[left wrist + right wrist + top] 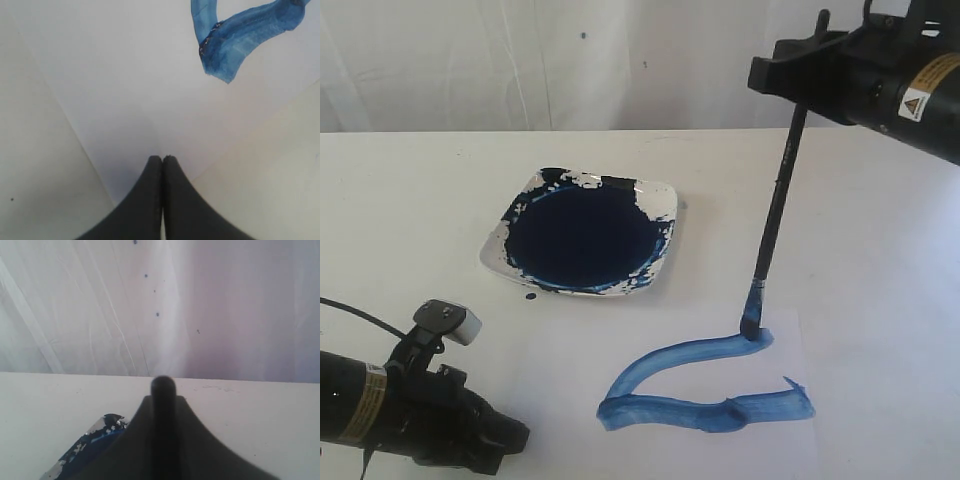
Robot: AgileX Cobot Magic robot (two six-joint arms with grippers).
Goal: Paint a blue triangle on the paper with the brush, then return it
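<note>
Right tool [798, 72] is clamped narrow on the brush [775, 215], gripping near the top of the handle, with a short stub poking out above the jaws. The brush stands almost upright. Its tip is down on the paper [670, 455], at the right end of the upper stroke.

Left tool [162, 159] has its jaws pressed together with nothing in them. It sits low over the paper near one edge; can't tell if it's actually touching the sheet.

Handling, my read:
- Brush: light, with a thin stiff handle and soft bristles that splay under load. The round, smooth shaft could twist or slide in the jaws. The high grip makes a long lever, so the tip will wander, and a lower hold near the ferrule would be steadier.
- Paper: thin and light, and I see nothing pinning it. Wet bristle drag could shift it.
- Paint on the sheet looks wet, so keep everything off it.

Count:
- 1 brush
- 1 sheet of paper
- 1 blue triangle [670, 410], only two sides down, right side open, so not finished
- 1 paint dish [665, 200] on the worktop [410, 180], just beyond the paper, full of dark blue
- 1 small paint drip just beside the dish's near edge
- 2 tools
</note>
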